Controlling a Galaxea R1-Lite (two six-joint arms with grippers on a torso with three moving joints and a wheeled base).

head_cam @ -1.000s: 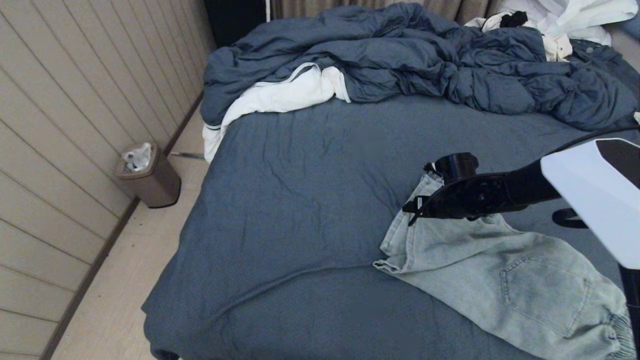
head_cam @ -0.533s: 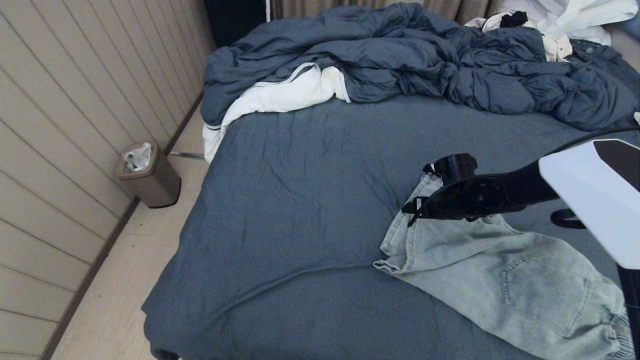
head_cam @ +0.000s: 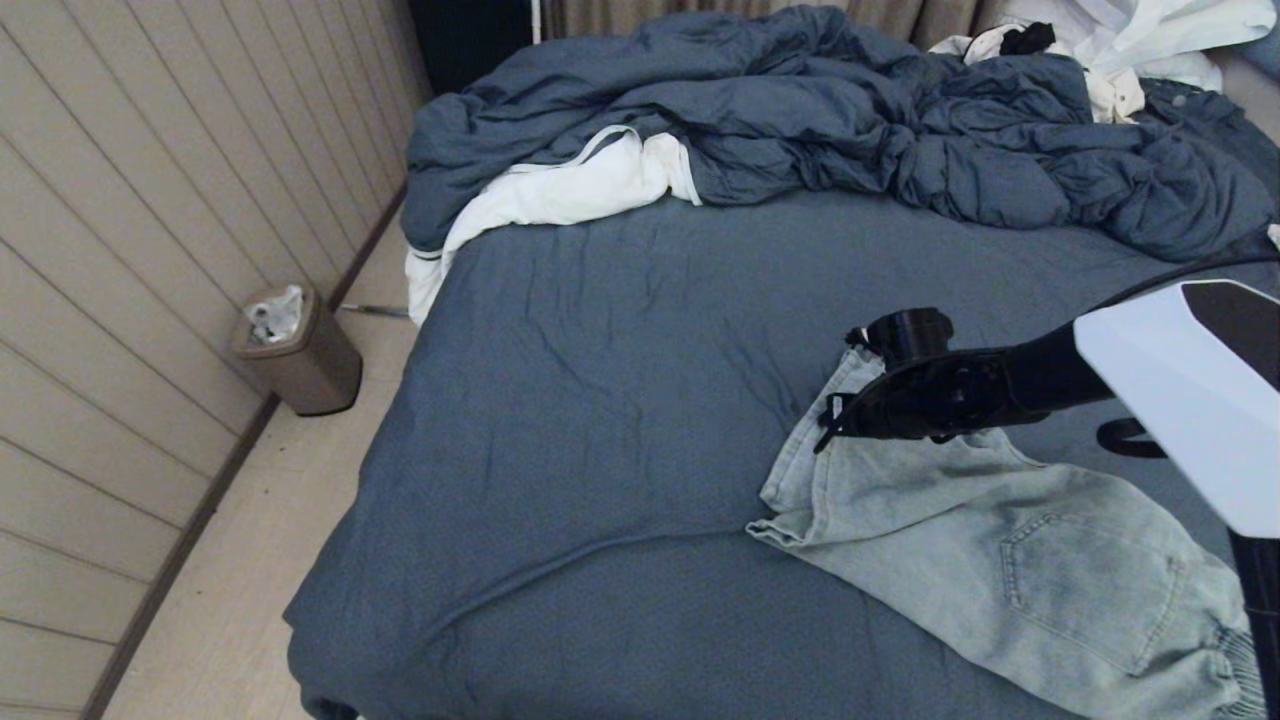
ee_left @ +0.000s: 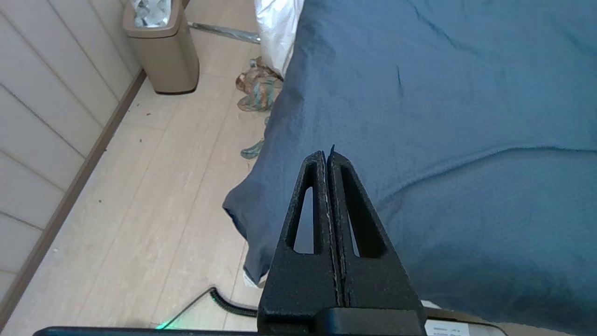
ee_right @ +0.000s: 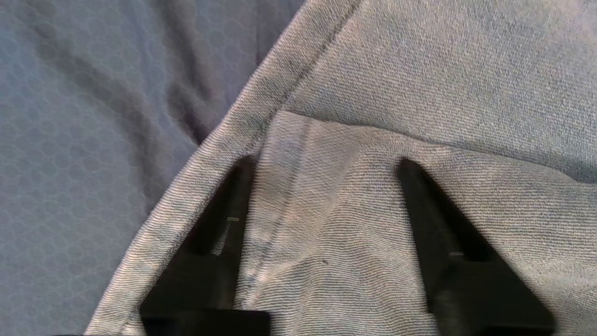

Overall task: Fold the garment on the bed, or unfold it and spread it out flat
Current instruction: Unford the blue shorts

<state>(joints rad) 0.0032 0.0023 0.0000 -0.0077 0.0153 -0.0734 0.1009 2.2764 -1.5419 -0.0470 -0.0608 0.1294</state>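
Observation:
The light blue shorts (head_cam: 1000,540) lie crumpled on the near right of the bed (head_cam: 620,400), back patch pocket up and ribbed waistband at the near right corner. My right gripper (head_cam: 826,428) hangs over their far left leg end. In the right wrist view this gripper (ee_right: 326,163) is half shut and closing, its fingers (ee_right: 233,210) against the denim (ee_right: 419,84) beside a hemmed edge. The left gripper (ee_left: 328,154) is shut on nothing, low by the bed's near left corner and out of the head view.
A puffy dark blue duvet (head_cam: 850,120) is heaped along the far side, with a white cloth (head_cam: 560,190) at its left end and white clothes (head_cam: 1130,40) at the far right. A brown bin (head_cam: 300,350) stands on the floor by the wall.
My right gripper has sunk very slightly toward the shorts. The shorts and the bedding have not visibly shifted.

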